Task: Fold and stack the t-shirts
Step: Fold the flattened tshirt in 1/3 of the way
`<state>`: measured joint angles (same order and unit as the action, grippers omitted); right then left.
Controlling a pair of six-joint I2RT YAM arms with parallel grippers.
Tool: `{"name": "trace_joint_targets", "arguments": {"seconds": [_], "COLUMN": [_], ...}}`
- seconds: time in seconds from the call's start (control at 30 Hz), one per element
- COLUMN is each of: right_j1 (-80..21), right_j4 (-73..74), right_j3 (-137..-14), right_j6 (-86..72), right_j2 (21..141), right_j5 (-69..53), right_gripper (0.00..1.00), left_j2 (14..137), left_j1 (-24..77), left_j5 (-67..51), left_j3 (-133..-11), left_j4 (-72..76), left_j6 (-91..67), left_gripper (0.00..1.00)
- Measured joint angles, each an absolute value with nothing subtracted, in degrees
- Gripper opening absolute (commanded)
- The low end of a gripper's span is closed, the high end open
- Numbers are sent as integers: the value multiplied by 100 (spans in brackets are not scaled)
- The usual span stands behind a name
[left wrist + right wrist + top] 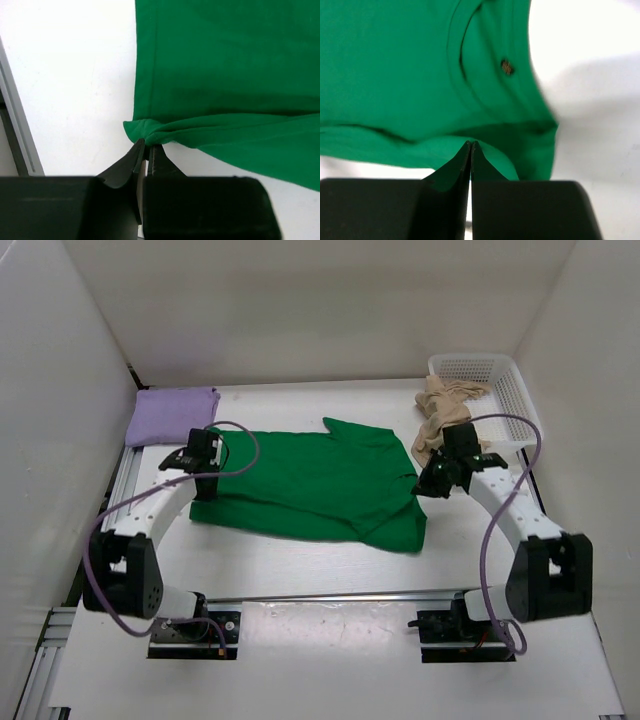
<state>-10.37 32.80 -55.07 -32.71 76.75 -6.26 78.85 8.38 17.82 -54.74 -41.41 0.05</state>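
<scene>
**Pinched at both sides: the green t-shirt (320, 480)**

The green t-shirt lies spread on the tabletop (300, 565), its near edge partly doubled over. The left gripper (147, 145) is closed on a bunched fold at the shirt's left edge. The right gripper (470, 144) has its fingers pressed together on fabric at the shirt's right edge, near the collar. A folded purple t-shirt (172, 415) lies beyond its far left corner. A beige t-shirt (440, 410) hangs over a white basket (505, 380) beyond its far right.

The white arms (150, 505) carry black joints, purple cables (90, 550) and apparently matte-black pincer fingers (127, 162).
</scene>
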Motion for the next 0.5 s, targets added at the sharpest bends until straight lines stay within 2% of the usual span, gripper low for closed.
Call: {"name": "trace_joint_targets", "arguments": {"seconds": [0.27, 0.5], "right_j1": [-934, -895], "right_j4": [3280, 3288], "right_j3": [-6233, -6593], "right_j6": [-2860, -2727], "right_j2": [8858, 9148], "right_j5": [-615, -585], "right_gripper": [0, 0], "left_j2": [8875, 8932], "left_j1": [670, 615], "left_j5": [1754, 1756], "left_j3": [-5712, -5706], "left_j4": [-4066, -4075], "left_j6": [3, 3], "left_gripper": [13, 13]}}
